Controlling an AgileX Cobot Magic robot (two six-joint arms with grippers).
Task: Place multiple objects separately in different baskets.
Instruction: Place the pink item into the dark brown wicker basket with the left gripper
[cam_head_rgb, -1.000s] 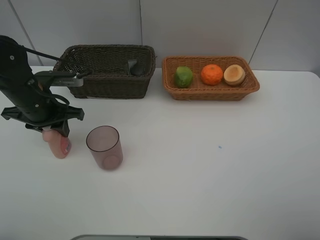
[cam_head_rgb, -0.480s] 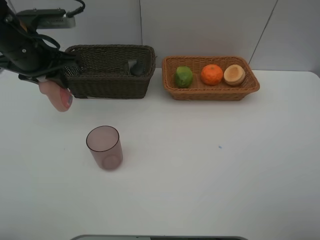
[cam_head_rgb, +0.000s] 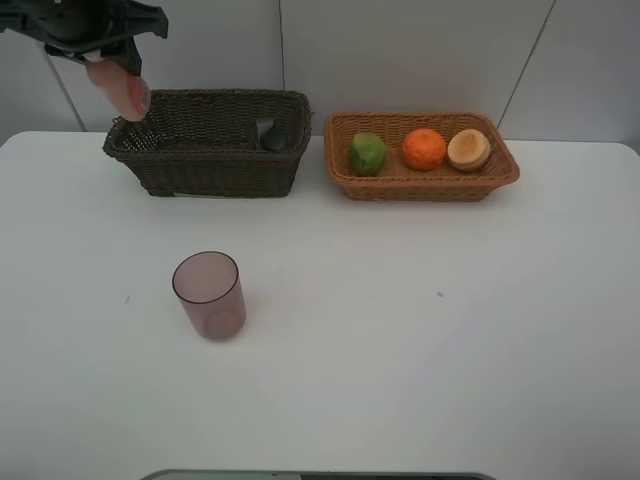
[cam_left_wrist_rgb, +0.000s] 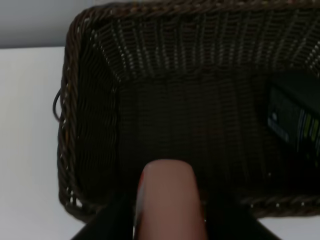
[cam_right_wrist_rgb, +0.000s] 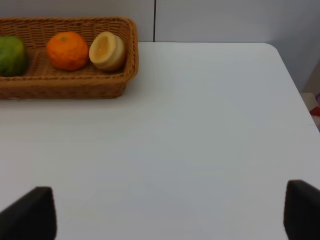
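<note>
My left gripper (cam_head_rgb: 108, 60) is shut on the pink bottle (cam_head_rgb: 127, 92) and holds it in the air over the left end of the dark brown basket (cam_head_rgb: 205, 172). In the left wrist view the pink bottle (cam_left_wrist_rgb: 167, 197) hangs above the basket's near rim (cam_left_wrist_rgb: 75, 150), and the dark grey bottle (cam_left_wrist_rgb: 295, 122) lies inside. The mauve cup (cam_head_rgb: 209, 294) stands upright on the table. The orange-tan basket (cam_head_rgb: 420, 186) holds a green fruit (cam_head_rgb: 367, 153), a mandarin (cam_head_rgb: 424, 149) and a pale tan fruit (cam_head_rgb: 469, 149). My right gripper (cam_right_wrist_rgb: 165, 212) is open over bare table.
The white table (cam_head_rgb: 420, 330) ends at a grey wall just behind both baskets. In the right wrist view the orange-tan basket (cam_right_wrist_rgb: 65, 85) lies beyond the right gripper, and the table's rounded corner (cam_right_wrist_rgb: 272, 47) is at the far side.
My left gripper has lifted the pink bottle off the table beside the cup and carried it up and back to above the dark basket's left end. The cup has not moved.
</note>
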